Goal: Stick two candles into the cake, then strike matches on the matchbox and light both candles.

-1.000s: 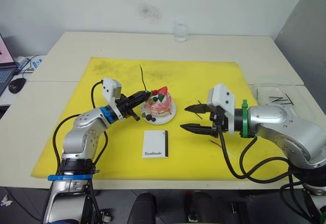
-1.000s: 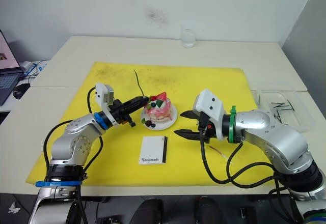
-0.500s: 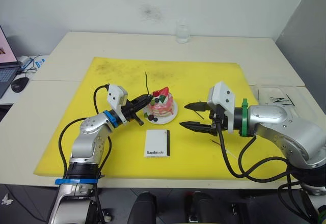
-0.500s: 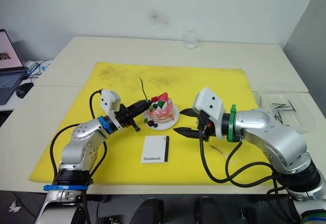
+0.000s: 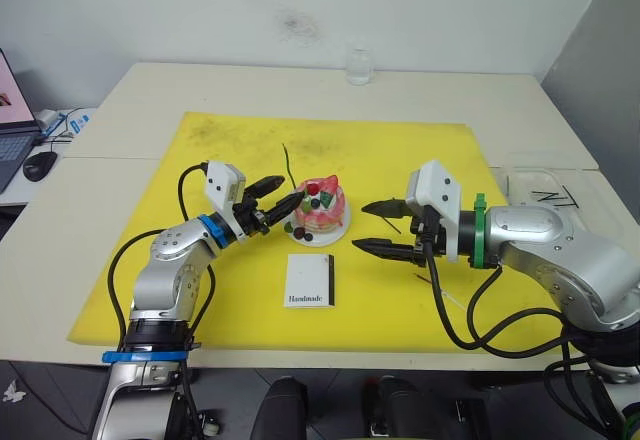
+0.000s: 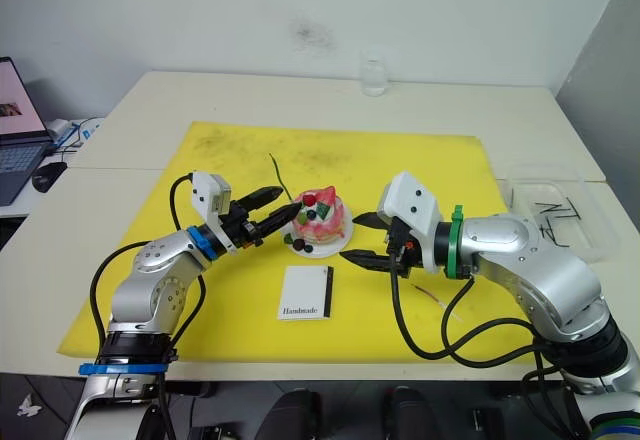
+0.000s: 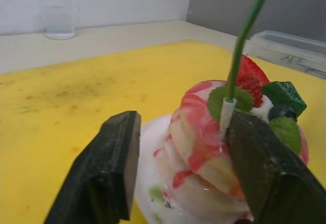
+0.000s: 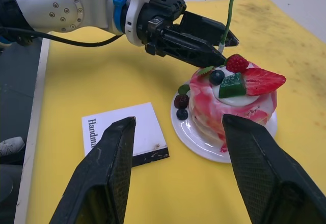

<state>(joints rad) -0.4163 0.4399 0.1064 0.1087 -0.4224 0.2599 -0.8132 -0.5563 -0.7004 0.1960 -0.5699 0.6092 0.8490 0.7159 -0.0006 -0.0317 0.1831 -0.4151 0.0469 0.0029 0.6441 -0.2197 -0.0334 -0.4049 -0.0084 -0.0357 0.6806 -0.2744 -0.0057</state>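
Candle (image 7: 243,30) stands near upright, pale end seemingly in cake (image 7: 224,132).

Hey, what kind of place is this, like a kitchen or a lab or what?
Most likely a lab or office workspace, not a kitchen. A yellow mat covers plain pale tables against a bare white wall, a laptop and mouse sit at the robot's left, and a clear tray holds spare sticks.

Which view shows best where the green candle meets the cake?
The left wrist view: the candle fills it close up, its pale end at the top edge of the cake. The right wrist view shows that spot smaller. In the eye views the candle is a thin dark line.
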